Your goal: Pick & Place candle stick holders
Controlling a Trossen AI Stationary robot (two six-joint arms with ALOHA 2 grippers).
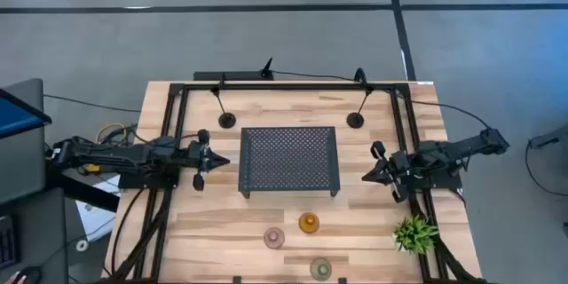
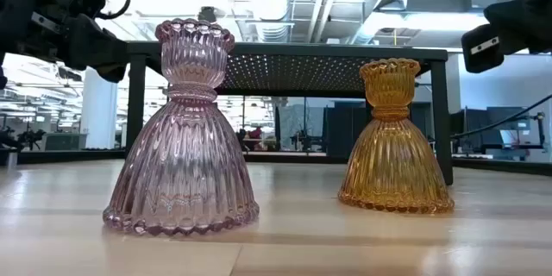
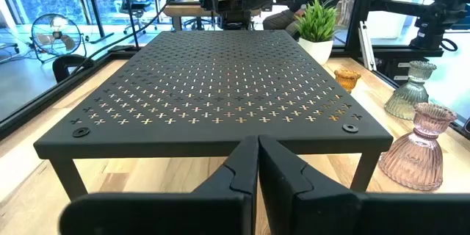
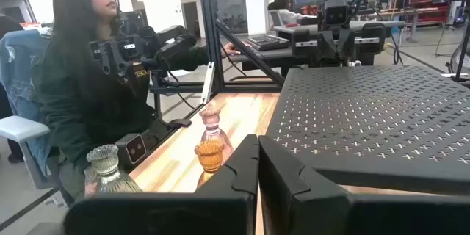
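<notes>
Two slim black stemmed holders (image 1: 227,120) (image 1: 355,120) stand on their round bases beyond the far edge of the black perforated tray (image 1: 288,161). The pink (image 1: 274,238), amber (image 1: 309,223) and green (image 1: 320,269) glass holders stand upright on their wide bases near the table's near edge. The pink holder (image 2: 181,129) and the amber holder (image 2: 394,138) fill the low view. My left gripper (image 1: 224,163) (image 3: 257,163) hovers shut and empty at the tray's left side. My right gripper (image 1: 364,177) (image 4: 257,163) hovers shut and empty at the tray's right side.
A small green spiky plant (image 1: 415,233) stands at the near right corner, right of the glass holders. The table's black frame posts (image 1: 174,142) (image 1: 410,133) run along both sides. A person (image 4: 88,81) sits beyond the table's near edge, in the right wrist view.
</notes>
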